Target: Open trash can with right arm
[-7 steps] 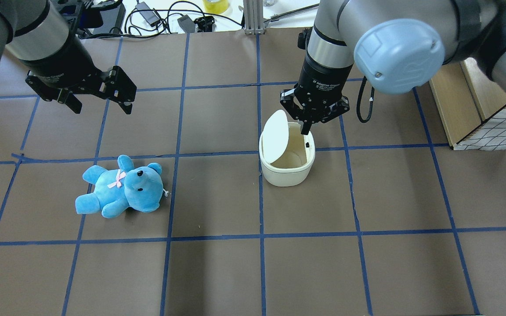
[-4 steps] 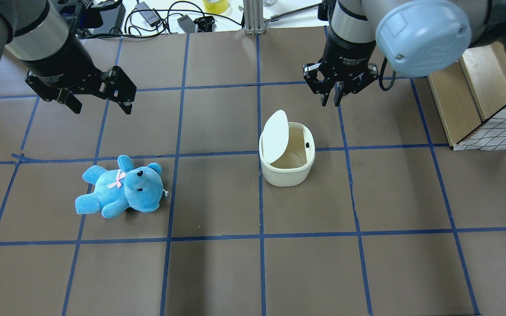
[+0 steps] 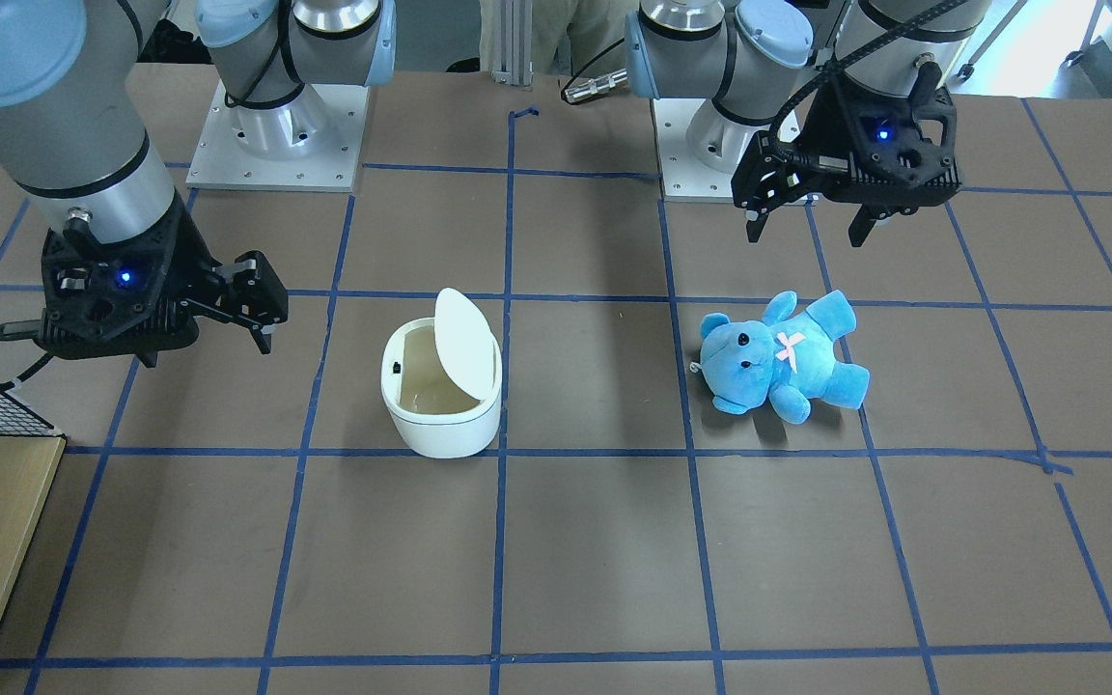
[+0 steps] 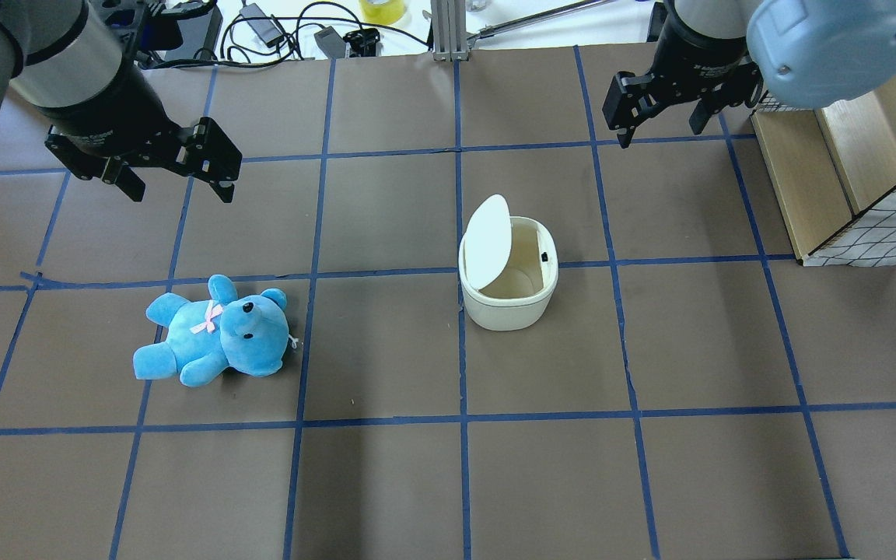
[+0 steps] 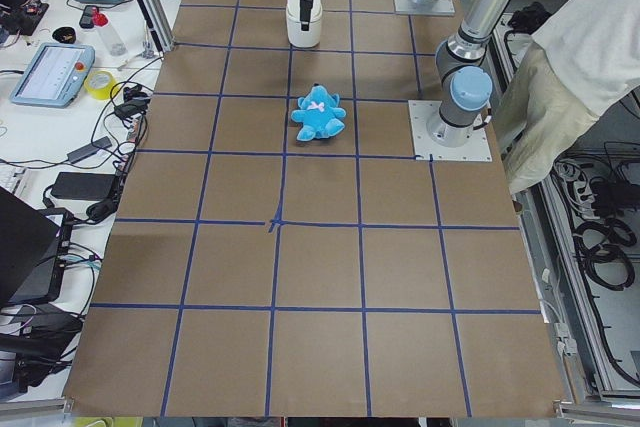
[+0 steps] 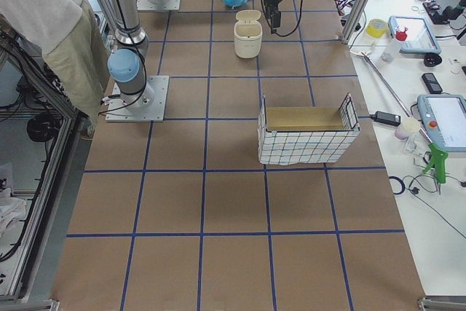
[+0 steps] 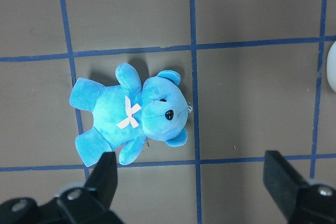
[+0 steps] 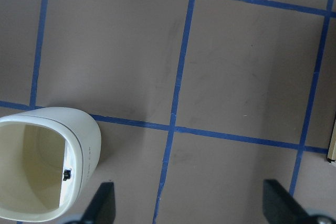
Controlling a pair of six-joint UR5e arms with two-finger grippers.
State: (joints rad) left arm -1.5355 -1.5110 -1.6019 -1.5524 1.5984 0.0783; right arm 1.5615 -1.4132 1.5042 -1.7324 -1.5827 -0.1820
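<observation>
Because the lid (image 4: 487,237) stands raised, the can (image 4: 506,309), near the tabletop's (image 4: 386,482) middle, reads as open, the task as done; the right claw (image 4: 662,132) hangs spread, empty, toward the far edge.

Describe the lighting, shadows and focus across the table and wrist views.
Overhead exterior: even light, faint soft shadows by the trash can and teddy bear; the bench at the top edge is washed out. Exterior front-facing: top right corner blown out. Left wrist view: bear sharp, left pincer dark and soft-edged. Right wrist view: table sharp, can cropped at the corner.
</observation>
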